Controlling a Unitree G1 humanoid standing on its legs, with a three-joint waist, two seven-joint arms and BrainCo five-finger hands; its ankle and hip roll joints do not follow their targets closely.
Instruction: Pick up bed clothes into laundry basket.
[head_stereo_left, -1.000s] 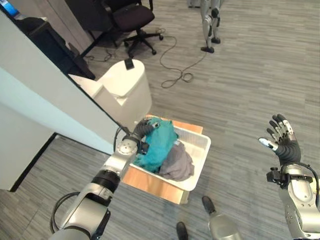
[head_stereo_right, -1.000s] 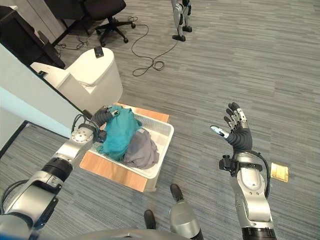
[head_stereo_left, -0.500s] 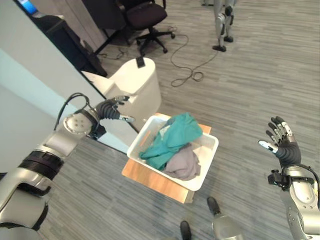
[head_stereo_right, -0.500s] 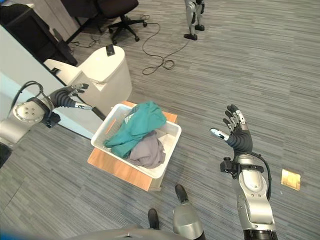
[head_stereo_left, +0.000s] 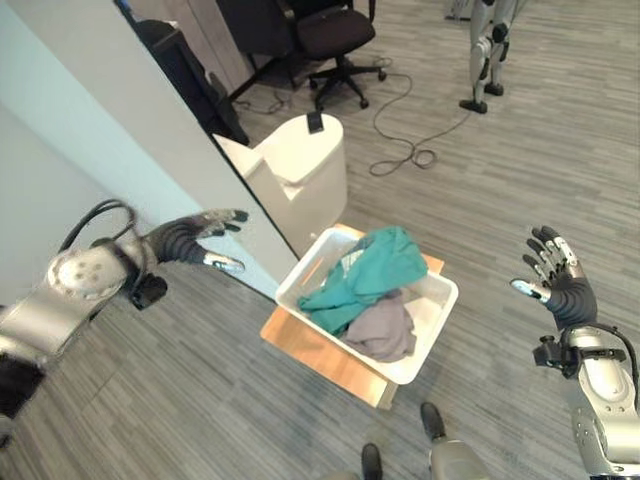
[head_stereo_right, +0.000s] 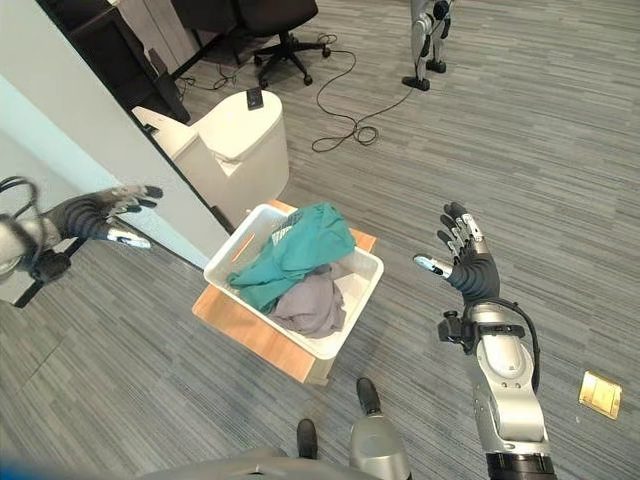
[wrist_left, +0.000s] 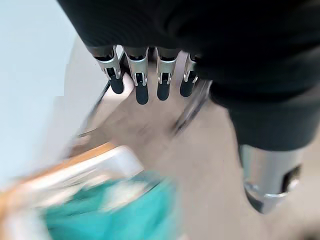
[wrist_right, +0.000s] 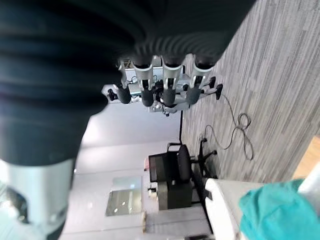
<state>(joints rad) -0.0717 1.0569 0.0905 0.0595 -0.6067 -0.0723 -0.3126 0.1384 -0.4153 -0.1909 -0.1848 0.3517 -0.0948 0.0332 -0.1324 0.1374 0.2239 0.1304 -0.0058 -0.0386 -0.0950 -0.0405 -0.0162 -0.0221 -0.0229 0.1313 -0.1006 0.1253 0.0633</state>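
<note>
- Laundry basket (head_stereo_left: 432, 340): a white, rectangular basket that stands on a small wooden table (head_stereo_left: 300, 345) on the grey plank floor (head_stereo_left: 520, 180). One corner of the basket overhangs the table's edge.
- Teal garment (head_stereo_left: 375, 272): lies inside the basket, heaped above the rim on the side nearest the white bin (head_stereo_left: 300, 185).
- Grey garment (head_stereo_left: 385, 330): lies inside the basket, touching the teal garment, on the side nearer the robot.
- Left hand (head_stereo_left: 195, 240): held in the air to the left of the basket, beside the pale wall panel (head_stereo_left: 110, 140) and apart from the basket. The fingers (wrist_left: 141, 90) are straight and released; nothing is held.
- Right hand (head_stereo_right: 468, 268): raised to the right of the basket, well apart from it, palm turned toward the basket. The fingers are spread and released; nothing is held.
- Surroundings: the white bin stands just beyond the basket, with a small dark object (head_stereo_left: 315, 122) on its lid. A black office chair (head_stereo_left: 335, 35) stands farther back, and a dark cable (head_stereo_left: 415, 150) lies looped on the floor.
</note>
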